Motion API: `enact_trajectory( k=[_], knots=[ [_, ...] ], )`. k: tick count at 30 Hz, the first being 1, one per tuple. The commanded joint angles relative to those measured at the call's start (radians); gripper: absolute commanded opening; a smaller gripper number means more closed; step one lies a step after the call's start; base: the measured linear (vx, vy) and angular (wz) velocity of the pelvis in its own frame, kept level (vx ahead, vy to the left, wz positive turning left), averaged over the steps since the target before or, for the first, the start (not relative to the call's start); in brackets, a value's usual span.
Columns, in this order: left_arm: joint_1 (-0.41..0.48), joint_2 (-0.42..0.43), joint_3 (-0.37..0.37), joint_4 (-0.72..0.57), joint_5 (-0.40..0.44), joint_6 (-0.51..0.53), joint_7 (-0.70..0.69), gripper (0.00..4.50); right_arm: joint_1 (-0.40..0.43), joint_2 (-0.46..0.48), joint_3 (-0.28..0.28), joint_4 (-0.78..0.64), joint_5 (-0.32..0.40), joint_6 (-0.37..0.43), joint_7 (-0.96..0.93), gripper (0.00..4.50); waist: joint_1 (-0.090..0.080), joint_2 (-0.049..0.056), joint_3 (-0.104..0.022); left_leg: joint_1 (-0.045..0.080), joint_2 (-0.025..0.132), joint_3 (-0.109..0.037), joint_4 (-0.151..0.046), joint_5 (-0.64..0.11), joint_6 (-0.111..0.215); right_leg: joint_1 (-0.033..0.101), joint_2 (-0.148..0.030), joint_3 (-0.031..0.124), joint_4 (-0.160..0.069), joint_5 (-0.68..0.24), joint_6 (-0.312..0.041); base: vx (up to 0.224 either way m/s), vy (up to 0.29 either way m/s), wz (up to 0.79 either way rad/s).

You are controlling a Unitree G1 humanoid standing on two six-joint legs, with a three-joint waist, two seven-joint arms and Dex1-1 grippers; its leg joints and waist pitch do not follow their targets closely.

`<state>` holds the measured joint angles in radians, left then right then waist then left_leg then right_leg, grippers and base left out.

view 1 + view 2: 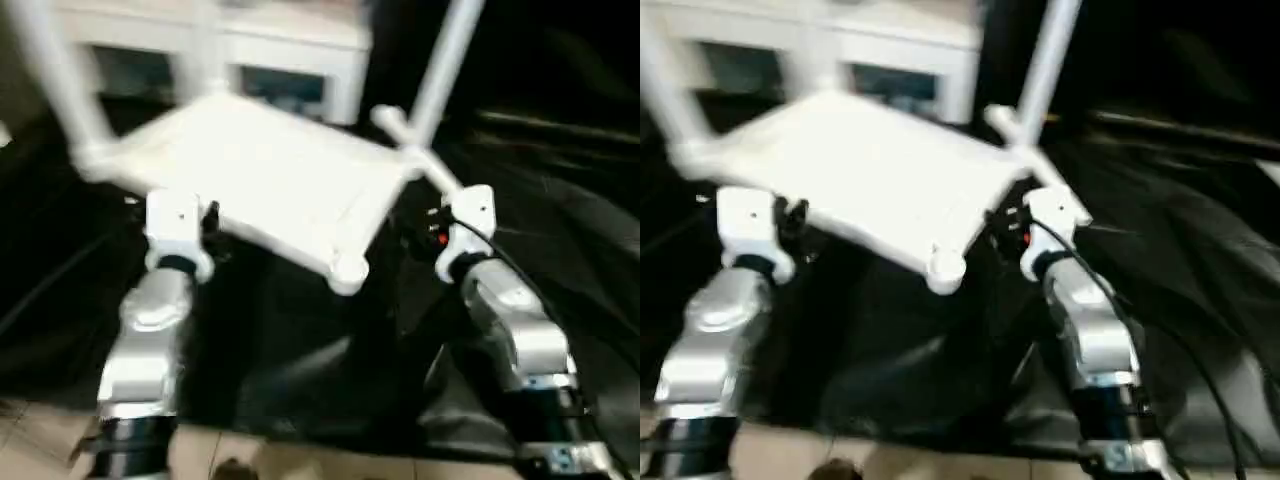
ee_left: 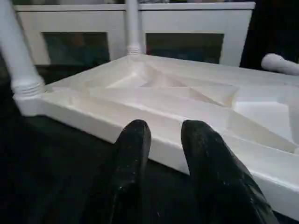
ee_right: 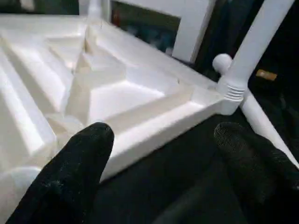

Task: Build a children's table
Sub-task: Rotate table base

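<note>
The white tabletop [image 1: 270, 180] lies underside up on a black cloth. Three white legs stand in its corner sockets: one at the left [image 1: 60, 80], one at the back [image 1: 205, 50], one at the right [image 1: 445, 60]. A fourth leg [image 1: 425, 160] lies on the cloth beside the right corner. The near corner socket [image 1: 345, 272] holds nothing. My left gripper [image 2: 166, 135] sits just short of the tabletop's left rim, its fingers slightly apart with nothing between them. My right gripper [image 3: 163, 135] is wide open beside the right rim, near the lying leg [image 3: 261, 121].
A white glass-fronted cabinet [image 1: 290, 60] stands right behind the tabletop. Black cloth [image 1: 560, 220] covers the ground all around, in folds on the right. Light floor tiles [image 1: 40, 440] show at the near edge.
</note>
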<state>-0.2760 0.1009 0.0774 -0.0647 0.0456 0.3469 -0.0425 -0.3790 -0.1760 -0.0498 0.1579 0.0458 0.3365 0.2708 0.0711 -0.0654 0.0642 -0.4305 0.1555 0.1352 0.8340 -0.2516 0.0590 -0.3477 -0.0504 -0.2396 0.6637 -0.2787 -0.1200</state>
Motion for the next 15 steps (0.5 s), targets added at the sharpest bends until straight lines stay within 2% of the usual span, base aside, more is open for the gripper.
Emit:
enact_trajectory(
  k=[1, 2, 3, 4, 5, 6, 7, 8, 9, 10, 11, 12, 13, 14, 15],
  knots=[
    [-0.005, -0.004, 0.001, -0.004, 0.013, 0.012, 0.025, 1.49, -0.011, -0.01, -0.015, 0.004, -0.006, 0.015, -0.011, 3.94, 0.012, 0.015, -0.056, 0.016, 0.045, 0.007, -0.056, -0.231, 0.018, 0.063, -0.225, 0.073, -0.212, -0.475, -0.146, -0.021, -0.198, 0.59],
    [-0.007, -0.008, 0.002, -0.001, 0.02, 0.009, 0.031, 1.49, -0.016, -0.017, -0.019, 0.013, -0.007, 0.013, -0.012, 3.94, 0.008, 0.042, -0.082, 0.034, 0.093, -0.016, -0.152, -0.159, 0.045, 0.109, -0.17, 0.019, -0.196, -0.325, -0.066, -0.017, -0.202, 0.74],
    [-0.01, -0.011, 0.004, 0.002, 0.027, 0.008, 0.037, 1.49, -0.023, -0.028, -0.023, 0.023, -0.009, 0.01, -0.014, 3.94, -0.019, 0.075, -0.094, 0.12, 0.295, -0.223, -0.29, -0.06, 0.204, -0.002, -0.053, 0.011, 0.038, -0.172, 0.041, -0.009, -0.213, 0.71],
    [-0.012, -0.014, 0.004, 0.004, 0.031, 0.009, 0.041, 1.49, -0.031, -0.037, -0.027, 0.035, -0.008, 0.008, -0.014, 3.94, -0.035, 0.056, -0.083, 0.129, 0.266, -0.223, -0.266, 0.112, 0.289, -0.113, -0.033, 0.089, 0.146, -0.214, 0.032, -0.009, -0.213, 0.71],
    [-0.012, -0.014, 0.004, 0.004, 0.031, 0.009, 0.041, 1.49, -0.031, -0.038, -0.028, 0.036, -0.007, 0.008, -0.014, 3.94, -0.051, 0.047, -0.088, 0.135, 0.241, -0.238, -0.241, 0.213, 0.349, -0.15, -0.038, 0.13, 0.17, -0.199, 0.025, -0.005, -0.209, 0.63],
    [-0.012, -0.014, 0.004, 0.004, 0.032, 0.009, 0.042, 1.49, -0.033, -0.04, -0.03, 0.04, -0.006, 0.008, -0.013, 3.94, -0.042, 0.052, -0.089, 0.13, 0.197, -0.249, -0.237, 0.378, 0.447, -0.171, -0.037, 0.18, 0.173, -0.164, 0.01, -0.044, -0.234, 0.6],
    [-0.012, -0.014, 0.001, 0.004, 0.034, 0.01, 0.045, 1.49, -0.037, -0.045, -0.032, 0.048, -0.007, 0.005, -0.015, 3.94, -0.043, 0.05, -0.086, 0.109, 0.153, -0.235, -0.242, 0.414, 0.462, -0.16, -0.027, 0.19, 0.158, -0.135, -0.003, -0.044, -0.234, 0.6],
    [-0.011, -0.013, -0.003, 0.003, 0.035, 0.005, 0.047, 1.49, -0.039, -0.048, -0.035, 0.054, -0.006, 0.006, -0.018, 3.94, -0.039, 0.03, -0.087, 0.085, 0.064, -0.22, -0.25, 0.354, 0.436, -0.12, -0.009, 0.204, 0.085, -0.075, -0.091, -0.066, -0.279, 0.59],
    [-0.009, -0.011, -0.008, 0.002, 0.037, -0.003, 0.047, 1.49, -0.041, -0.049, -0.039, 0.056, -0.003, 0.009, -0.019, 3.94, -0.036, -0.002, -0.085, 0.032, -0.012, -0.19, -0.223, 0.237, 0.419, -0.051, -0.039, 0.205, -0.015, 0.013, -0.315, -0.061, -0.333, 0.65],
    [-0.007, -0.009, -0.014, -0.002, 0.04, 0.003, 0.054, 1.49, -0.042, -0.047, -0.049, 0.064, 0.002, 0.018, -0.032, 3.94, 0.013, -0.036, -0.073, -0.046, -0.099, -0.046, -0.011, 0.039, 0.29, -0.002, -0.126, 0.196, -0.139, -0.021, -0.45, -0.061, -0.333, 0.65],
    [-0.008, -0.009, -0.014, -0.002, 0.037, 0.007, 0.056, 1.49, -0.04, -0.044, -0.056, 0.067, 0.004, 0.024, -0.043, 3.94, 0.024, -0.034, -0.081, -0.052, -0.069, -0.008, 0.041, -0.084, 0.199, 0.023, -0.17, 0.205, -0.144, -0.087, -0.441, -0.069, -0.339, 0.63],
    [-0.008, -0.01, -0.01, -0.002, 0.031, 0.002, 0.055, 1.49, -0.037, -0.042, -0.057, 0.068, 0.003, 0.027, -0.049, 3.94, 0.015, -0.044, -0.079, -0.059, -0.047, -0.002, 0.041, -0.119, 0.12, 0.024, -0.183, 0.188, -0.133, -0.11, -0.357, -0.072, -0.302, 0.54],
    [-0.008, -0.011, -0.008, -0.002, 0.027, -0.004, 0.053, 1.49, -0.034, -0.04, -0.057, 0.068, 0.002, 0.028, -0.053, 3.94, 0.013, -0.03, -0.055, -0.01, 0.003, -0.008, -0.057, -0.105, -0.001, 0.031, -0.234, 0.138, -0.154, -0.22, -0.13, -0.072, -0.302, 0.54],
    [-0.01, -0.006, -0.01, -0.003, 0.017, 0.007, 0.032, 1.49, -0.023, -0.025, -0.067, 0.062, 0.014, 0.044, -0.066, 3.94, 0.015, 0.006, -0.061, 0.051, 0.035, -0.011, -0.158, -0.162, -0.021, 0.042, -0.199, 0.204, -0.166, -0.252, -0.015, -0.071, -0.258, 0.4],
    [-0.012, -0.004, -0.009, -0.004, 0.009, 0.01, 0.019, 1.49, -0.013, -0.016, -0.068, 0.053, 0.019, 0.053, -0.072, 3.94, 0.015, 0.011, -0.062, 0.054, 0.054, -0.019, -0.201, -0.096, 0.001, 0.052, -0.174, 0.182, -0.164, -0.198, 0.06, -0.066, -0.255, 0.12]
  ],
)
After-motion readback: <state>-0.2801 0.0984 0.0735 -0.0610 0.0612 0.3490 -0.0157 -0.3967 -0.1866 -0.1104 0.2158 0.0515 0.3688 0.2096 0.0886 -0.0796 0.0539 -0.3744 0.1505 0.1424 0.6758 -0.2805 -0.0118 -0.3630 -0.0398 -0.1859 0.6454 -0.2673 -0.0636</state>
